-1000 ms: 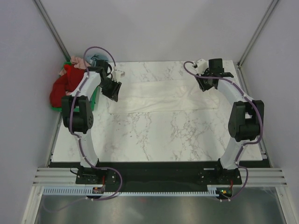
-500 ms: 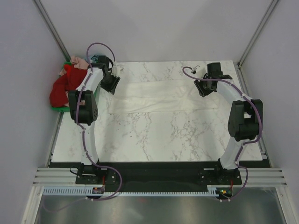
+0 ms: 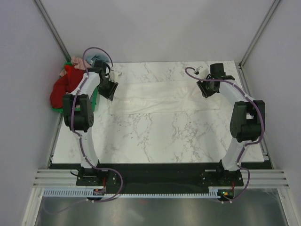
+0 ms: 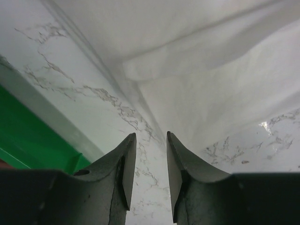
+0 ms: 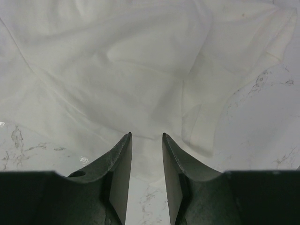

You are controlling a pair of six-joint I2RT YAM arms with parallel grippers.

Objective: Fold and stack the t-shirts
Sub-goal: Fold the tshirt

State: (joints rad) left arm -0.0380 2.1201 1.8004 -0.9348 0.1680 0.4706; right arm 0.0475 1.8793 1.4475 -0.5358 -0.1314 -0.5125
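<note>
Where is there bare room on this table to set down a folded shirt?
Bare: the table's near half, between the white t-shirt and the arm bases. Crowded: the far strip, with left gripper and right gripper over the shirt.

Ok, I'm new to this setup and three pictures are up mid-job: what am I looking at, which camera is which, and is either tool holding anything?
The wide picture comes from a fixed camera above and behind two robot arms, which are bolted at the near edge of a marble table. The other two pictures come from a camera on each wrist. The dark prongs at the bottom of each are that arm's own tool.

A cream-white t-shirt lies spread across the far part of the table. The left tool hangs over its left end and the right tool over its right end. Both are open and hold nothing.

At the table's left edge sits a green crate, with a red shirt and other clothes piled on it.
</note>
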